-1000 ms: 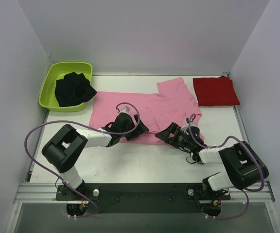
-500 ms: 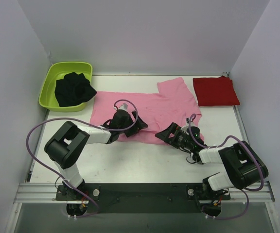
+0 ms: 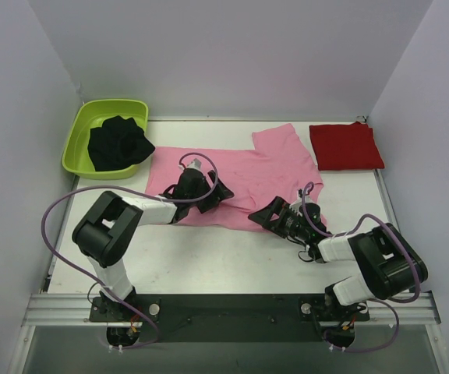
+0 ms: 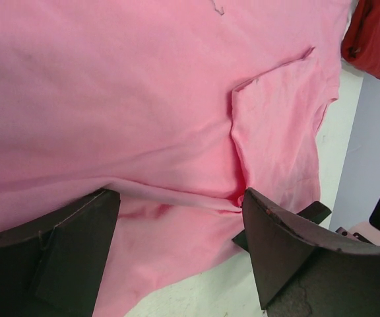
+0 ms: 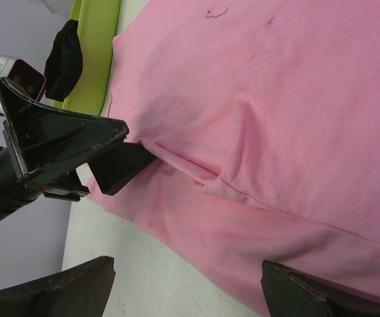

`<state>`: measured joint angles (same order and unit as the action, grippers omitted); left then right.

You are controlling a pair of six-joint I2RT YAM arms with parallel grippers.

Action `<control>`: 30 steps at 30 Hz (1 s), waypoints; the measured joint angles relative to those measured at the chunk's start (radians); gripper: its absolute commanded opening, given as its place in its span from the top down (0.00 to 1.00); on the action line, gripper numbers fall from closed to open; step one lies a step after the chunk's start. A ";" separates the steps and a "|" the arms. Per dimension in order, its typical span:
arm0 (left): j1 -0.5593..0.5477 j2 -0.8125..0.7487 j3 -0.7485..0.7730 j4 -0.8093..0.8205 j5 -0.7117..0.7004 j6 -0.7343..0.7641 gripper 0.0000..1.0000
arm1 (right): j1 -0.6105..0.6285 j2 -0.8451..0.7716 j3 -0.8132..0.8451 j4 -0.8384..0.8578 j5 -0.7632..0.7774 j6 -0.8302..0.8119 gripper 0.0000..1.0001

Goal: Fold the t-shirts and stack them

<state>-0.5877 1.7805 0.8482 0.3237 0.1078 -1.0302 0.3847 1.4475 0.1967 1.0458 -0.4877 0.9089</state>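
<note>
Top external: pink t-shirt (image 3: 248,167) spread beneath left pincer (image 3: 218,199) and right pincer (image 3: 262,210).

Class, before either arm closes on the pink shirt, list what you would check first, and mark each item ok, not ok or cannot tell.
1. Left gripper open above the pink t-shirt: ok.
2. Right gripper open at the shirt's near hem: ok.
3. Pink cloth flat between the two grippers: not ok, a crease runs there.
4. Hem lies between either gripper's jaws: cannot tell.
5. Red t-shirt folded, at the far right: ok.
</note>
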 measured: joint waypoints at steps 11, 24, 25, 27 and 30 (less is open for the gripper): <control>0.026 0.077 0.140 -0.032 0.003 0.040 0.16 | 0.000 0.016 0.001 0.023 -0.008 0.008 0.02; 0.097 -0.068 0.161 -0.230 -0.034 0.137 0.16 | 0.006 -0.080 0.005 -0.117 0.022 -0.030 0.00; 0.097 -0.115 0.158 -0.254 -0.041 0.146 0.16 | 0.013 -0.113 0.010 -0.171 0.042 -0.044 0.00; 0.094 -0.239 0.154 -0.311 -0.057 0.166 0.15 | 0.037 -0.196 0.040 -0.311 0.088 -0.085 0.00; 0.094 -0.419 0.138 -0.378 -0.085 0.199 0.15 | 0.086 -0.317 0.143 -0.544 0.171 -0.156 0.00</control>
<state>-0.4938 1.3613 0.9863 -0.0540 0.0223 -0.8314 0.4709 1.1305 0.3393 0.5018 -0.3172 0.7525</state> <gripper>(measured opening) 0.846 0.999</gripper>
